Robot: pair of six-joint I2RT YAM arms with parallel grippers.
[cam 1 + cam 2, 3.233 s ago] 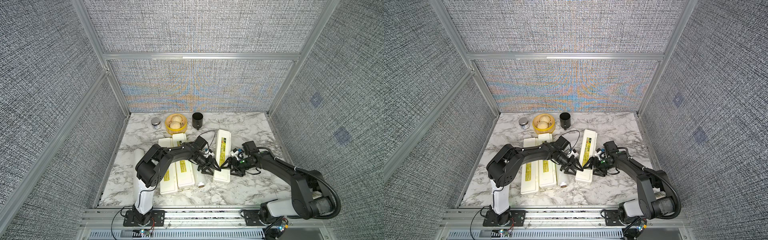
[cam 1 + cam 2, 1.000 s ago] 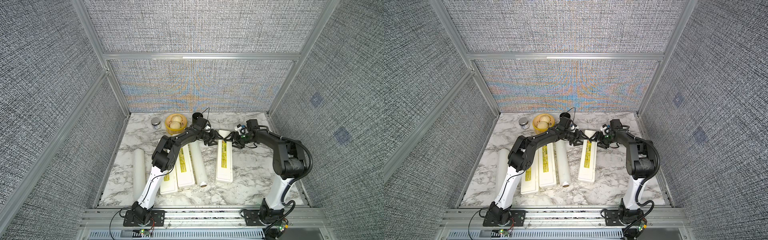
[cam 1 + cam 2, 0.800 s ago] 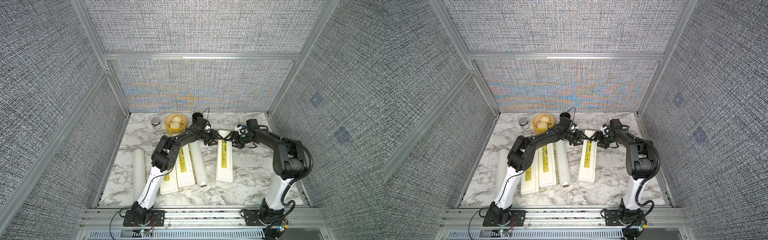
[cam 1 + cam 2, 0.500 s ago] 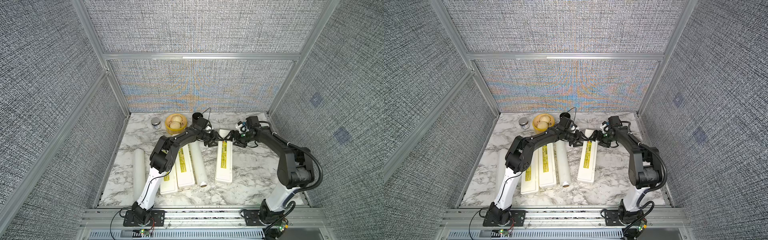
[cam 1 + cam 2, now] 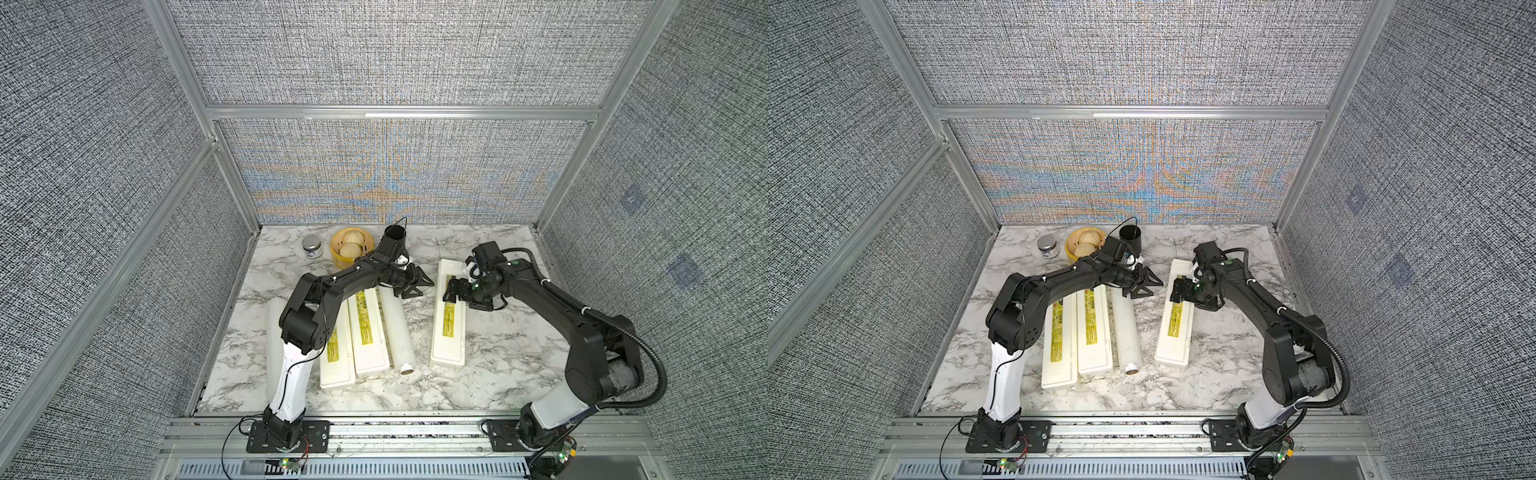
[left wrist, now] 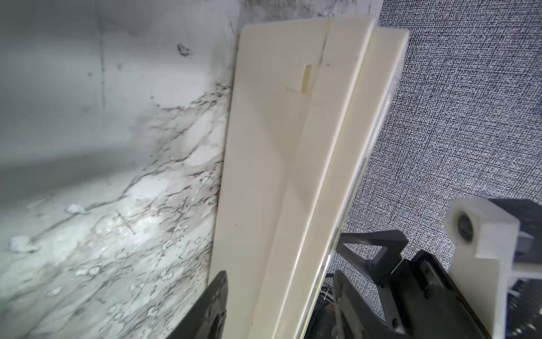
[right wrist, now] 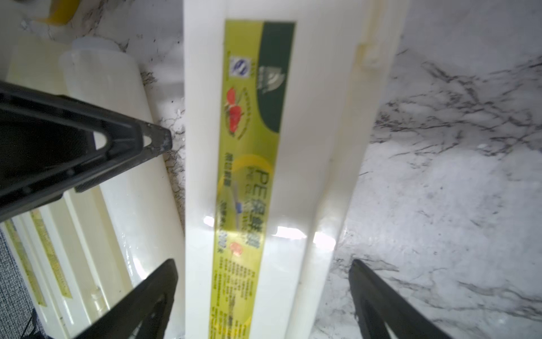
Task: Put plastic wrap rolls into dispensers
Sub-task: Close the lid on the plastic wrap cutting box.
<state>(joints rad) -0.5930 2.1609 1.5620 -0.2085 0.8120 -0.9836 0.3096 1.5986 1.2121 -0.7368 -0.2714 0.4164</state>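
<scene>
Three cream dispensers lie closed on the marble: two side by side (image 5: 334, 357) (image 5: 368, 332) and one apart on the right (image 5: 448, 324) (image 5: 1174, 328). A plastic wrap roll (image 5: 397, 328) (image 7: 126, 146) lies between the middle and right boxes. A second roll (image 5: 275, 332) shows at the far left, partly behind my left arm. My left gripper (image 5: 428, 289) (image 5: 1156, 289) (image 6: 280, 273) stands open and empty just left of the right dispenser's (image 6: 264, 146) far half. My right gripper (image 5: 453, 291) (image 5: 1179, 295) (image 7: 264, 264) is open, its fingers straddling that dispenser (image 7: 264, 176) with a gap on each side.
At the back stand a black cup (image 5: 395, 237), a yellow bamboo steamer (image 5: 352, 247) and a small jar (image 5: 311, 248). Grey fabric walls close in three sides. A metal rail (image 5: 415, 428) runs along the front.
Both grippers went from the right dispenser's near half to its far end. In the last second the right gripper spread its jaws and shifted over the box; the left arm moved a little to the left.
</scene>
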